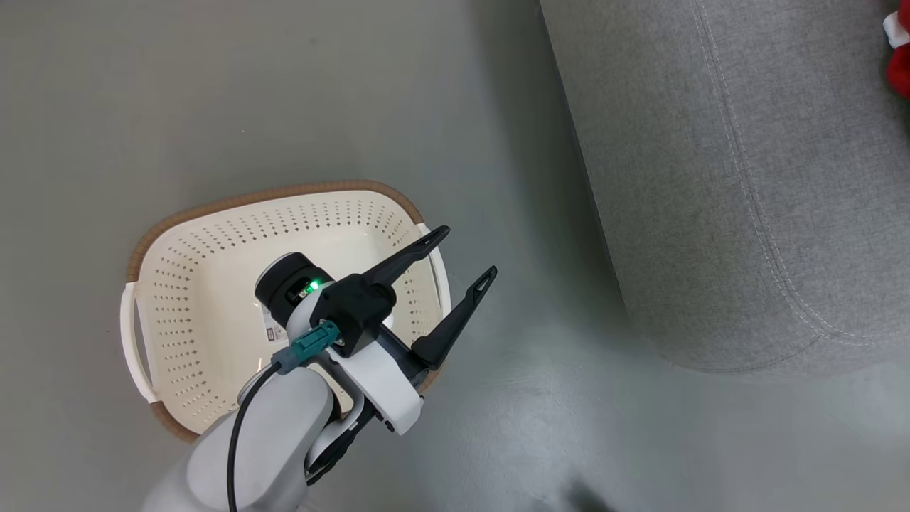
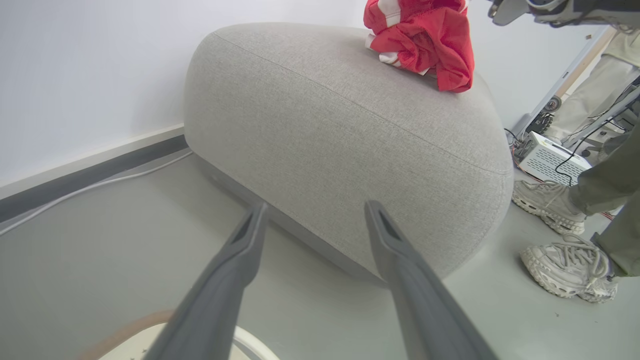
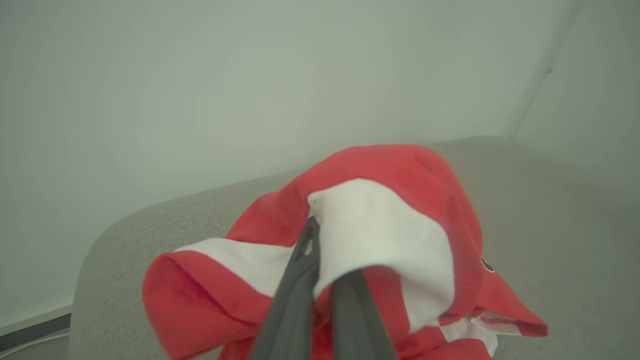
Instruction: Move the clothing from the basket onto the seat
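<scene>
Hovering over the basket [image 1: 284, 193], which sits on the grey floor [image 1: 498, 427] with a paper label [image 1: 273, 331] showing inside it, the left gripper [image 1: 467, 251] holds its jaws spread wide and grips nothing, its long dark fingers aimed across a strip of floor toward the seat [image 1: 711, 178]. The seat stands near the basket but apart from it, a big grey rounded block with stitched seams. On its top, toward the far side, the clothing [image 2: 425, 40] lies in a bunched red heap with white stripes. The right gripper [image 3: 325, 260] has its jaws pinched together on a fold of that red and white fabric. Past the seat's corner, a person's feet in pale trainers [image 2: 550, 205] stand on the floor just beside a white perforated box [image 2: 547, 160] with cables. A white wall [image 2: 75, 75] with dark skirting runs behind.
</scene>
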You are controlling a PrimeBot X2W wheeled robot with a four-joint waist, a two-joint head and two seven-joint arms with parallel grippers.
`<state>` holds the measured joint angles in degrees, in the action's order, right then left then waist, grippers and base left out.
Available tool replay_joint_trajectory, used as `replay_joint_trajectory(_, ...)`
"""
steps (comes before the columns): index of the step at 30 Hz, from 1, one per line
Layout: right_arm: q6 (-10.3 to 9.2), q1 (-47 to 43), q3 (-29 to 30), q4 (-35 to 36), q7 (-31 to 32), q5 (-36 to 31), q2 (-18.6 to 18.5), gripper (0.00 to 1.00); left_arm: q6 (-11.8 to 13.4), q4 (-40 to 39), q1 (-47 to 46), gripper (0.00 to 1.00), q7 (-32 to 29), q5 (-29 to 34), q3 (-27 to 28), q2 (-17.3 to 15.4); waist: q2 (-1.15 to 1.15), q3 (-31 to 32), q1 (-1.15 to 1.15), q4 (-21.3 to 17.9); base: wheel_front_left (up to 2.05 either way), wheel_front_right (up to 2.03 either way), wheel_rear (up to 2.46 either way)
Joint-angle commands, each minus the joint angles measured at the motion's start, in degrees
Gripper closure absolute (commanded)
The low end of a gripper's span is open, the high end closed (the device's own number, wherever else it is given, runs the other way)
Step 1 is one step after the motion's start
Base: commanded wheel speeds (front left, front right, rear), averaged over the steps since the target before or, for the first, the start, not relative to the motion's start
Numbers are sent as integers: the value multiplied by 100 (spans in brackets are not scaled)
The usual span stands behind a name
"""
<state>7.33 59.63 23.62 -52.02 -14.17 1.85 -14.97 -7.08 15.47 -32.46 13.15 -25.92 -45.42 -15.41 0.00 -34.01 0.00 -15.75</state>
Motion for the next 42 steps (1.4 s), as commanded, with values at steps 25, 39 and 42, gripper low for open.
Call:
replay_joint_trajectory(25, 16, -2527, -2040, 1235, -83, 1458, 306, 0, 153, 422, 537, 0, 184, -196, 965, 429, 0, 1542, 0, 573, 0, 0, 0)
replay_joint_trajectory(39, 16, -2748, -3026, 1637, -83, 1735, 398, 0, 422, 664, 1263, 0, 185, -47, 2442, 407, 0, 2493, 0, 1100, 0, 0, 0)
replay_joint_trajectory(42, 16, -2819, -3120, 1682, -83, 1756, 415, 0, 464, 720, 1398, 0, 185, -5, 2660, 401, 0, 2629, 0, 1167, 0, 0, 0)
